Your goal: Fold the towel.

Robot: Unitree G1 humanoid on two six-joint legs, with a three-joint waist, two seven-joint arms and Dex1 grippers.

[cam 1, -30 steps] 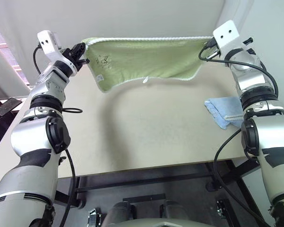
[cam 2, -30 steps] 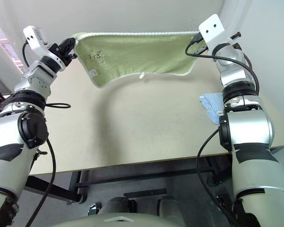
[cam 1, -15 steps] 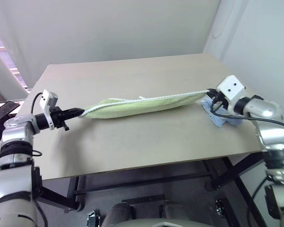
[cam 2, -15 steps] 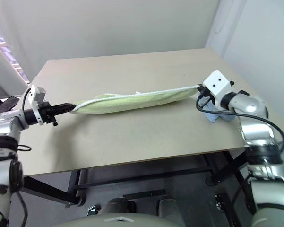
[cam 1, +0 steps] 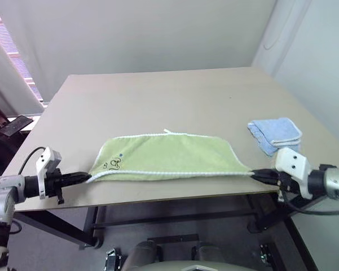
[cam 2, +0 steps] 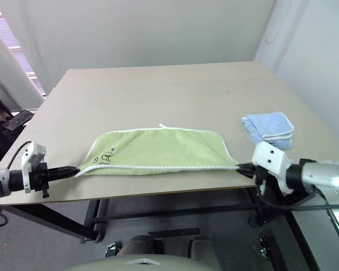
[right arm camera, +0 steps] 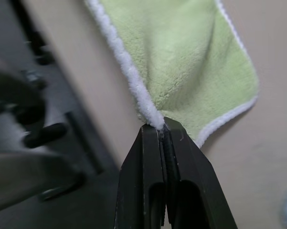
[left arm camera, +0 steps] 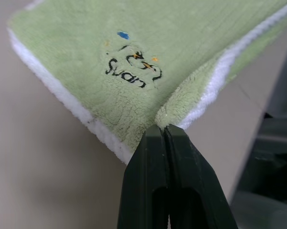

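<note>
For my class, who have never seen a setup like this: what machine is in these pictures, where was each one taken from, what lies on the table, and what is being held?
This is a humanoid robot with two arms, each ending in a gripper of two black fingers. Two pictures come from a stereo camera on its head, looking down over the beige table. The other two come from cameras on the wrists, looking along each gripper's fingers.

On the table lies a light green towel with white edging, spread near the front edge, its near side held up off the table. The wrist close-up shows its small dark "Swan" mark. A smaller folded light blue cloth lies apart, on the robot's right.

The left gripper is shut on one near corner of the towel, and the right gripper is shut on the other.
</note>
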